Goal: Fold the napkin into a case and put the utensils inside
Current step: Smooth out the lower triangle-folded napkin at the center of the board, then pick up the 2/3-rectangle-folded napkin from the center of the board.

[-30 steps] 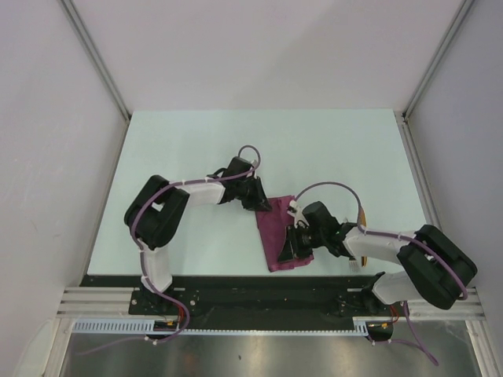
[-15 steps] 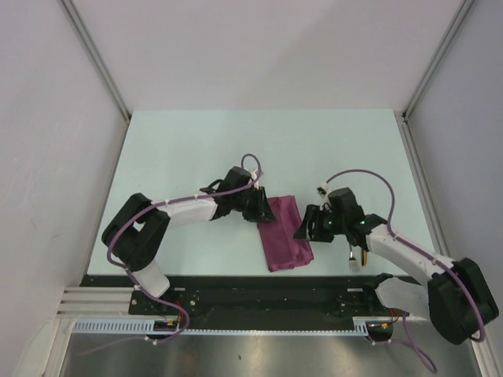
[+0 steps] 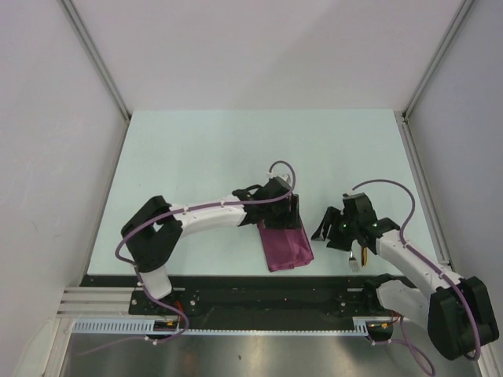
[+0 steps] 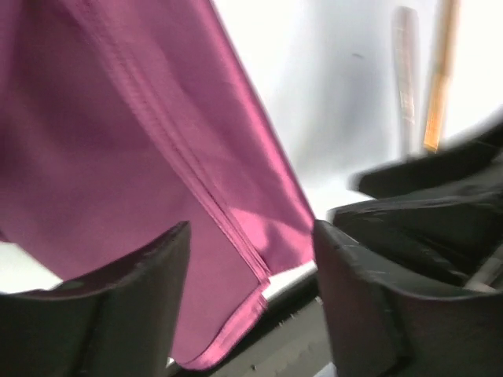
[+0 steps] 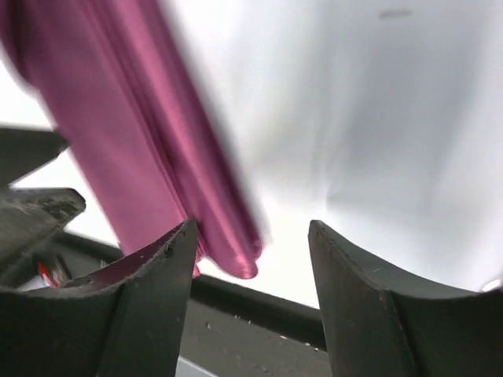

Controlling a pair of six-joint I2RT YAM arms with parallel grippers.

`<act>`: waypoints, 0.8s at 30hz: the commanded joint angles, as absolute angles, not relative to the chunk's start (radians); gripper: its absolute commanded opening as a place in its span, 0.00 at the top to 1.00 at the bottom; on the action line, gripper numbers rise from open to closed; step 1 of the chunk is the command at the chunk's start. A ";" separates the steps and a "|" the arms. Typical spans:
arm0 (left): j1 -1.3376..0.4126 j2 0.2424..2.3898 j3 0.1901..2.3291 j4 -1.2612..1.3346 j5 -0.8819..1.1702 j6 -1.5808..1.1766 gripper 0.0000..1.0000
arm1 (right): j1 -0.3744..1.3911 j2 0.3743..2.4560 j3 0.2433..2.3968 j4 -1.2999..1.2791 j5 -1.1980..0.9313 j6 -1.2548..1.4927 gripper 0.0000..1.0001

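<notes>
Under the widely opened, empty left gripper point(image 3: 292, 217) the folded plum-magenta cloth napkin point(image 3: 284, 250) is laid, with the slim silver and golden-yellow utensils point(image 3: 361, 253) seen by the also opened, empty right gripper point(image 3: 328, 229).

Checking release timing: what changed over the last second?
The right gripper let go of the napkin and pulled off it to the right; it is now open. The left gripper opened and slid right along the napkin's far end. The napkin stayed folded where it lay.
</notes>
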State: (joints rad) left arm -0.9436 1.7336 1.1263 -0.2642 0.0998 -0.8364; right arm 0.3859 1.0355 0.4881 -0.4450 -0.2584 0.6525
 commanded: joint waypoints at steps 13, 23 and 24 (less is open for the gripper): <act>-1.265 2.040 1.564 -0.738 -0.354 -0.989 0.36 | 0.026 0.893 0.722 -0.781 0.143 0.781 0.24; -1.295 2.190 1.746 -0.879 -0.384 -1.023 0.41 | 0.020 0.865 0.697 -0.733 0.091 0.704 0.24; -1.293 2.195 1.747 -0.874 -0.379 -1.023 0.41 | 0.020 0.873 0.692 -0.721 0.083 0.695 0.24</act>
State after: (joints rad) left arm -1.2842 2.1777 1.6951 -0.8127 -0.3553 -0.9913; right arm 0.0238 0.8818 0.6937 -0.7528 0.0967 0.7464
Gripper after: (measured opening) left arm 0.597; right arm 0.760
